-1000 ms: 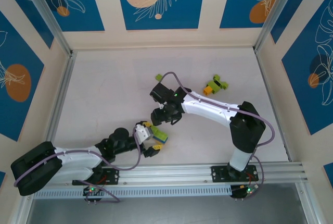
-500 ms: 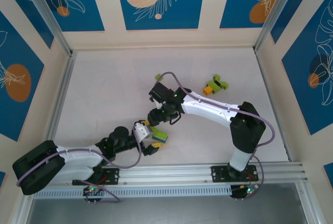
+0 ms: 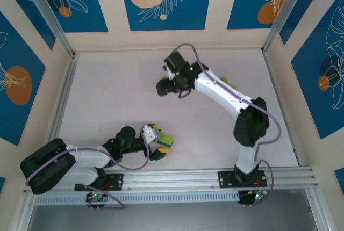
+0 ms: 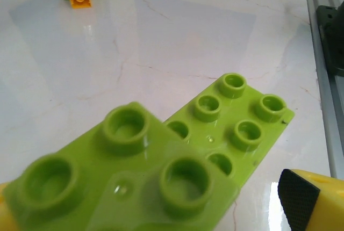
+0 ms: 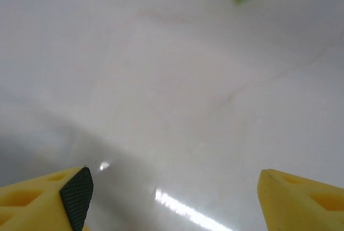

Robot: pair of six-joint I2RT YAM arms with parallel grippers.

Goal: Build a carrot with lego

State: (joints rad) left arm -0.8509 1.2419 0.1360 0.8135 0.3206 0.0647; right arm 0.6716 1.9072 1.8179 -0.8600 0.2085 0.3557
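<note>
I see my left fingers (image 3: 155,144) wide apart around the lime lego stack (image 4: 129,177) near the surface's (image 3: 107,96) front edge, my right fingers (image 5: 177,190) spread and empty farther out, so I'd centre the left on the brick's sides before squeezing.

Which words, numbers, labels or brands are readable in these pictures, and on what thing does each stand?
None can be read.
The green bricks have plain studs, with no brand legible.
The wall panels carry only drawings of leaves and circles, no writing.
</note>
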